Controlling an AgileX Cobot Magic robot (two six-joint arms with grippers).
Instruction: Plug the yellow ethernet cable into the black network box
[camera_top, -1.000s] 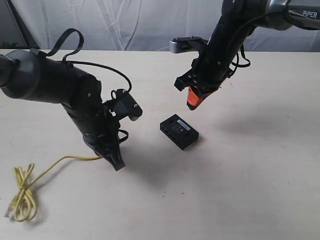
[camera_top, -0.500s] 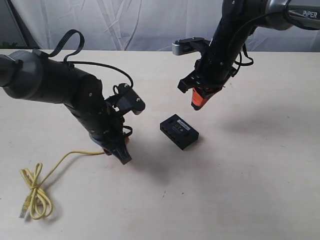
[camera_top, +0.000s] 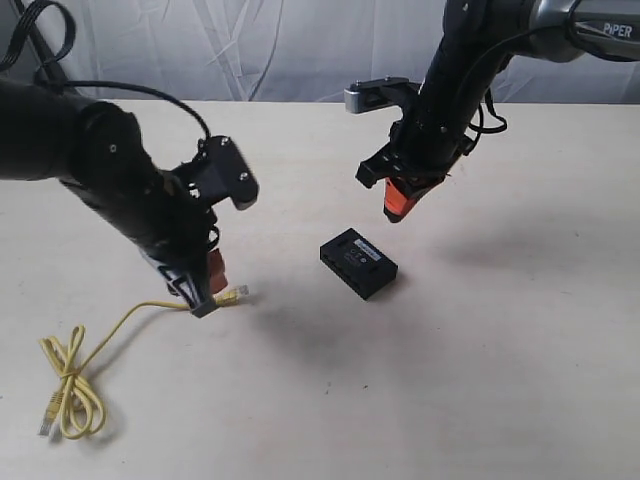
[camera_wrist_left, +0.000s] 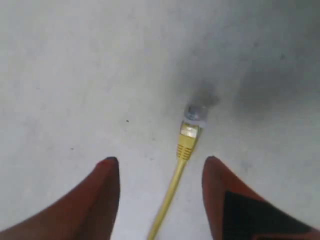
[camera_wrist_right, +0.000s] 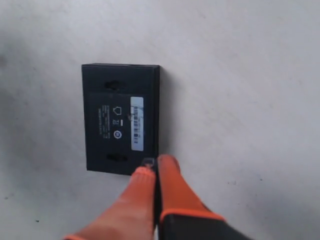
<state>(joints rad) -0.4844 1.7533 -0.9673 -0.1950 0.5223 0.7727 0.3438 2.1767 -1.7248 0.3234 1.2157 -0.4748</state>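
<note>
The yellow ethernet cable (camera_top: 140, 312) lies on the table, its loose bundle (camera_top: 66, 390) at the front left. Its clear plug (camera_top: 238, 293) points toward the black network box (camera_top: 358, 263) in the middle. My left gripper (camera_top: 208, 292) hovers open just behind that plug. In the left wrist view the cable (camera_wrist_left: 174, 186) runs between the spread fingers (camera_wrist_left: 107, 175), touching neither, and the plug (camera_wrist_left: 191, 122) lies beyond the tips. My right gripper (camera_top: 398, 207) hangs shut and empty above and behind the box. In the right wrist view its tips (camera_wrist_right: 156, 165) sit over the edge of the box (camera_wrist_right: 112, 117).
The box shows a white label strip (camera_wrist_right: 137, 122) on top. Thick black cables (camera_top: 190, 120) loop over the left arm. A white curtain (camera_top: 250, 45) hangs behind the table's far edge.
My left gripper dragged the cable's end rightward, then opened and let it go, and the arm rose. The right gripper shifted only slightly.
</note>
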